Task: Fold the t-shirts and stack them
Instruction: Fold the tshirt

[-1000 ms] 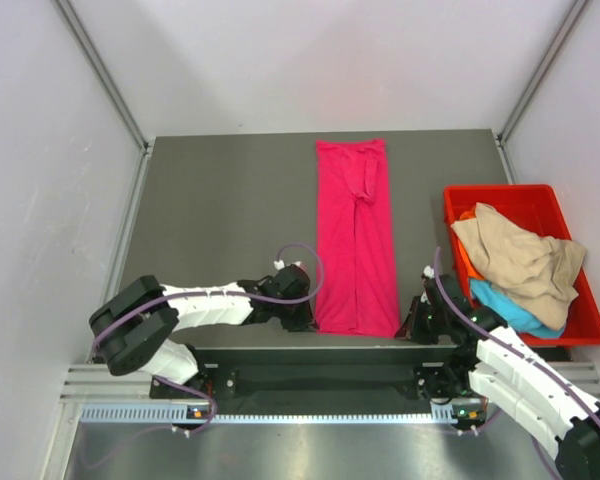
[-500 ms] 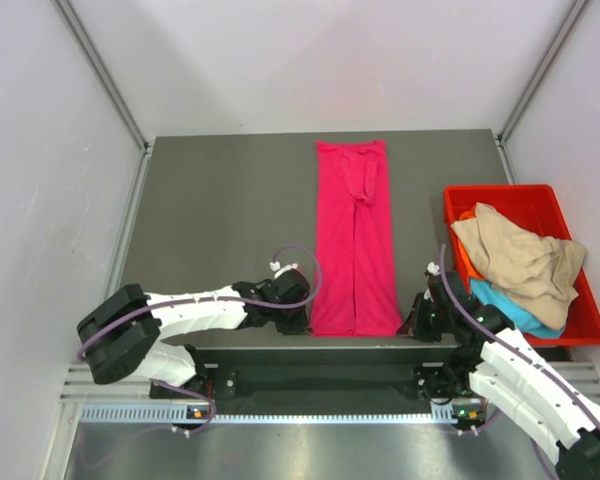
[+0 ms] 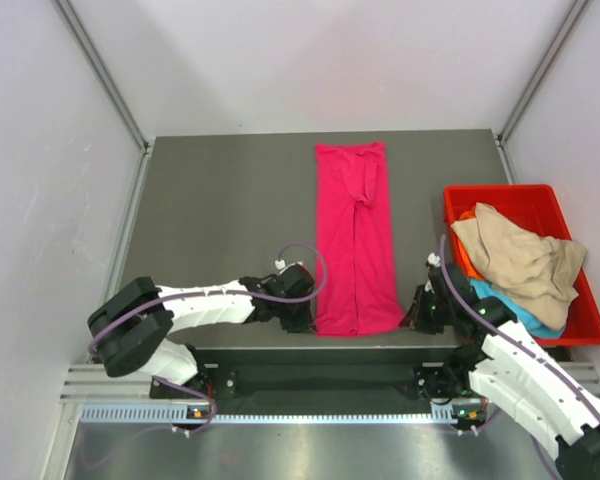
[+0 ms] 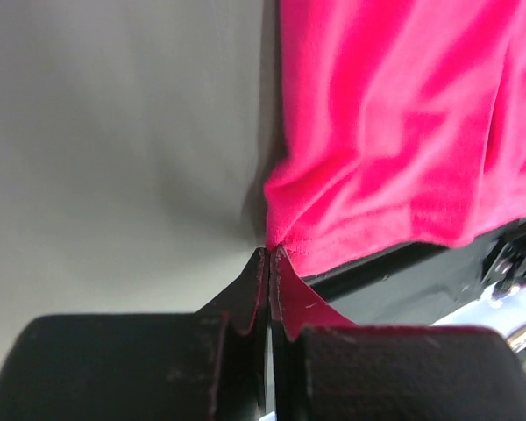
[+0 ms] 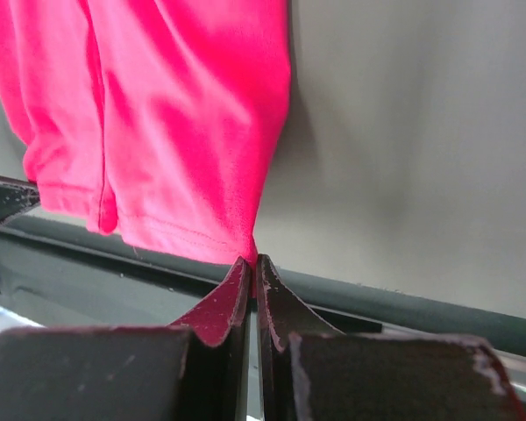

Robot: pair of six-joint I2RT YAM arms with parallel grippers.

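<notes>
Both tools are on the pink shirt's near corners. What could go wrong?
1. The left tool and right tool hold only the very hem tips of the pink shirt; either could slip on lifting.
2. The red bin stands close beside the right tool; a wide swing might clip it.

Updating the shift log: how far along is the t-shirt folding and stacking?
Done: the pink t-shirt lies on the table folded into a narrow strip. In hand: left gripper and right gripper each pinch a near hem corner. Left: folding it shorter, then the tan shirt, turquoise shirt and orange shirt in the red bin.
</notes>
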